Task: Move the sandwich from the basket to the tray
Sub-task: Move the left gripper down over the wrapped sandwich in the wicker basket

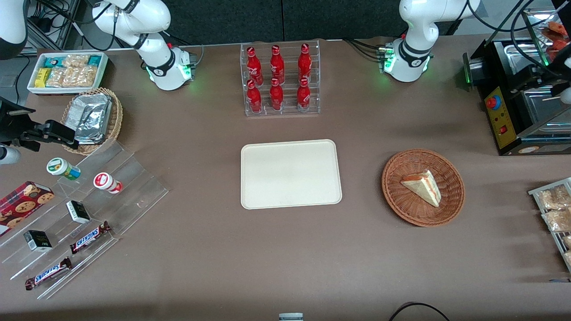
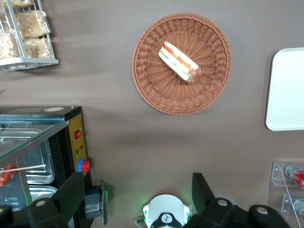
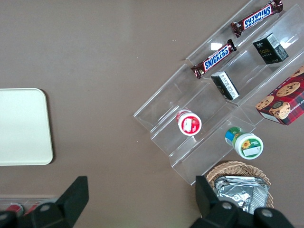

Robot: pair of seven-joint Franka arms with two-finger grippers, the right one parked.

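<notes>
The sandwich [image 1: 423,187] is a pale bread wedge with red-orange and green layers. It lies in the round reddish-brown wicker basket [image 1: 398,203] toward the working arm's end of the table. The cream-white tray [image 1: 290,174] sits at the table's middle, beside the basket, with nothing on it. In the left wrist view the sandwich [image 2: 179,61], basket [image 2: 152,95] and a tray corner [image 2: 287,90] show far below. My left gripper [image 2: 137,187] is open and empty, high above the table near the arm's base, well apart from the basket.
A clear rack of red bottles [image 1: 280,80] stands farther from the camera than the tray. A black machine [image 1: 513,107] and a wire rack of snack packs [image 1: 553,209] flank the basket. A tan foil basket [image 1: 91,118], white snack bin [image 1: 67,71] and acrylic steps [image 1: 111,196] lie toward the parked arm's end.
</notes>
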